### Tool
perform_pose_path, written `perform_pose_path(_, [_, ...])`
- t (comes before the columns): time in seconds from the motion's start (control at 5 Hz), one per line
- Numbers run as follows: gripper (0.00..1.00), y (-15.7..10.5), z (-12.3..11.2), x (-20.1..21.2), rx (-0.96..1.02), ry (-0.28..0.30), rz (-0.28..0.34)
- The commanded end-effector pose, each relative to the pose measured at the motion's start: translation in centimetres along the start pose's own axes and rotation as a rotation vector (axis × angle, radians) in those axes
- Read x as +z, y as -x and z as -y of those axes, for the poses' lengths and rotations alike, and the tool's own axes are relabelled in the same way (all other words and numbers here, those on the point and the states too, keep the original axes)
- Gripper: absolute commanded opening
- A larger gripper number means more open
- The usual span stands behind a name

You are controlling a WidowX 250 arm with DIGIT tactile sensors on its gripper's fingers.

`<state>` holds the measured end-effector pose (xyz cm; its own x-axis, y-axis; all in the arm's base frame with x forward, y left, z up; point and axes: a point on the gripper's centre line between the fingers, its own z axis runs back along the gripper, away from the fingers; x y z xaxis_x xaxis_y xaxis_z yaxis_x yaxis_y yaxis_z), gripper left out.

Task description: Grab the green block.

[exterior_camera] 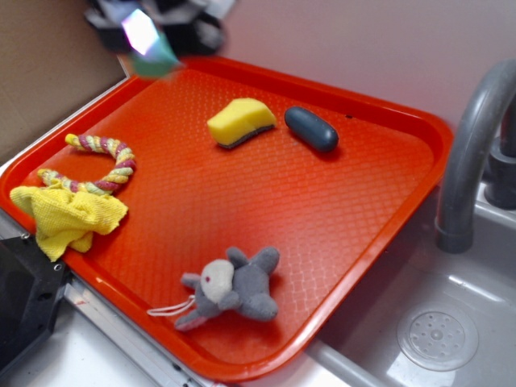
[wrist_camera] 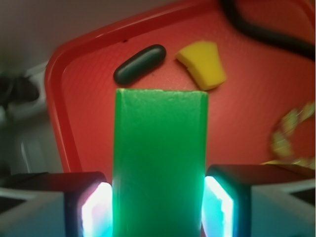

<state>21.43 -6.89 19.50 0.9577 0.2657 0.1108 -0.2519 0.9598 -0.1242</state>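
Note:
The green block fills the middle of the wrist view, standing up between my two fingers, whose pads press on its left and right sides. In the exterior view the block is blurred and held in the air above the far left corner of the orange tray. My gripper is shut on it, lifted off the tray. The yellow sponge and the dark capsule lie on the tray's far part; both also show in the wrist view, the sponge and capsule.
A rope ring and a yellow cloth lie at the tray's left edge. A grey plush toy lies near the front. A grey faucet and sink drain are to the right. Cardboard stands at the left.

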Motion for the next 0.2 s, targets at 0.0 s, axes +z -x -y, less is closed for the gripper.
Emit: perform_pose_path(0.0, [0.0, -1.69, -3.22, 2.47, 0.071, 0.03, 0.066])
